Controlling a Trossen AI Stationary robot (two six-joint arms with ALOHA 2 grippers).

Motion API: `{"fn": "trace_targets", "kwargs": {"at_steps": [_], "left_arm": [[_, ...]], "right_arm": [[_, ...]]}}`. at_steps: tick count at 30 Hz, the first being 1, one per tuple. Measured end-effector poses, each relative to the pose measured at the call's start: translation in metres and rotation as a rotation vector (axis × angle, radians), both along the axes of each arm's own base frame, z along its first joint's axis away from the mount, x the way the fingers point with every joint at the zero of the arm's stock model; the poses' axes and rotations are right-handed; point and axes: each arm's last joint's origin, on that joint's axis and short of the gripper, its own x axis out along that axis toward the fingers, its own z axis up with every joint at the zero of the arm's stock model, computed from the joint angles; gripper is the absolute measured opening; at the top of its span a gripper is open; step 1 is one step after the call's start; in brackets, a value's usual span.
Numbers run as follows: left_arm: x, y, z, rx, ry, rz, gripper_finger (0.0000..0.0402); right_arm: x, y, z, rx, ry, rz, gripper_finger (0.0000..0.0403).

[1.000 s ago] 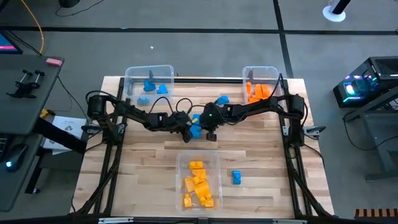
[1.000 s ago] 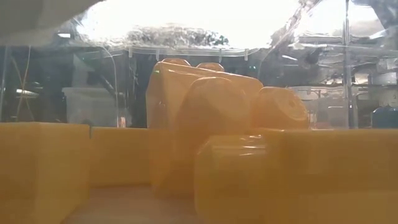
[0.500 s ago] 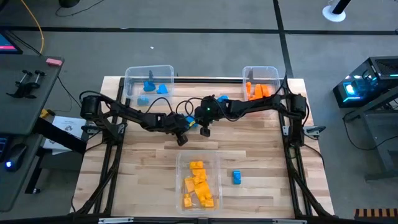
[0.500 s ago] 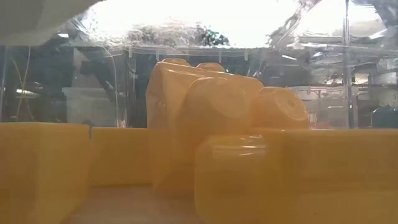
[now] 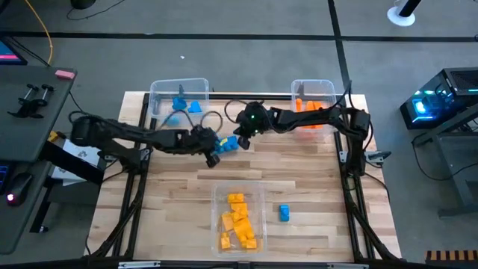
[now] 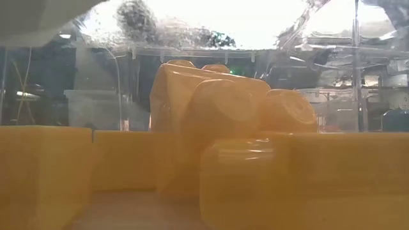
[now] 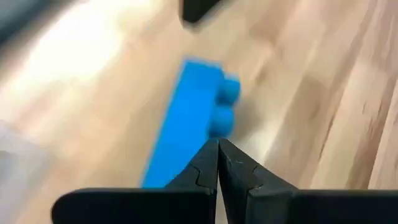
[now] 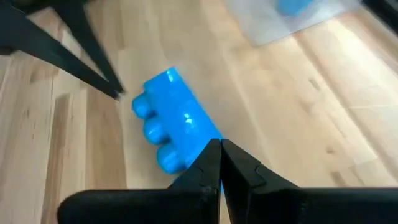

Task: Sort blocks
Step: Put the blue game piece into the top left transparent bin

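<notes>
1. Blocks: we see a blue block (image 5: 229,143) lying on the table (image 5: 314,179) near its centre, toward 12 o'clock.
2. Our left gripper (image 5: 213,158) sits just at the block's 8 o'clock, jaws pressed together, empty.
3. Our right gripper (image 5: 243,142) sits at its 3 o'clock, jaws likewise closed, empty.
4. Yellow-orange blocks (image 5: 237,221) fill the 6 o'clock bin (image 5: 216,196).

Yellow-orange blocks (image 6: 217,134) fill the frame, seen through a clear bin wall (image 6: 192,51). A tall stack with rounded studs stands at centre; lower blocks run across from nine o'clock to three o'clock, one (image 6: 239,185) nearest at five o'clock. At twelve o'clock bright light glares above the rim, blurring what lies beyond.
</notes>
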Motion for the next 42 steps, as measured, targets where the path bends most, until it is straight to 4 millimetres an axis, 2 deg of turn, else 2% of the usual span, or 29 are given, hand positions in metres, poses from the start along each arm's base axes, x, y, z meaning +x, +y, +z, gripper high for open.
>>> {"fn": "trace_targets", "kwargs": {"at_steps": [2,4,8,13,19,24,29,35,39,42], "left_arm": [[-0.005,0.003,0.012,0.045,-0.036,0.035,0.0],[-0.009,0.009,0.014,0.067,-0.022,0.077,0.0],[-0.009,0.018,0.001,-0.004,0.019,0.087,0.0],[-0.005,0.016,-0.017,-0.072,0.052,0.134,0.0],[-0.002,0.003,-0.028,-0.12,0.082,0.151,0.0],[-0.002,-0.015,-0.021,-0.144,0.048,0.127,0.0],[-0.012,-0.034,-0.012,-0.107,0.063,0.095,0.0],[-0.024,-0.046,0.001,-0.039,0.058,0.102,0.0],[-0.022,-0.044,0.008,-0.017,0.016,0.057,0.0],[-0.018,-0.037,0.01,-0.015,0.027,-0.059,0.0]], "right_arm": [[0.0,-0.008,0.002,0.027,-0.003,-0.023,0.0],[0.001,-0.015,-0.003,0.082,0.006,-0.046,0.0],[0.005,-0.022,-0.028,0.219,0.048,-0.031,0.0],[0.014,-0.02,-0.04,0.212,0.046,-0.067,0.0],[0.011,-0.017,-0.045,0.215,0.106,-0.05,0.0],[0.007,-0.008,-0.046,0.323,0.163,-0.002,0.0],[0.009,0.007,-0.047,0.456,0.174,0.044,0.0],[0.012,0.016,-0.035,0.449,0.13,0.092,0.0],[0.008,0.005,-0.004,0.339,0.022,0.051,0.0],[0.002,-0.001,0.014,0.289,-0.02,0.059,0.0]]}}
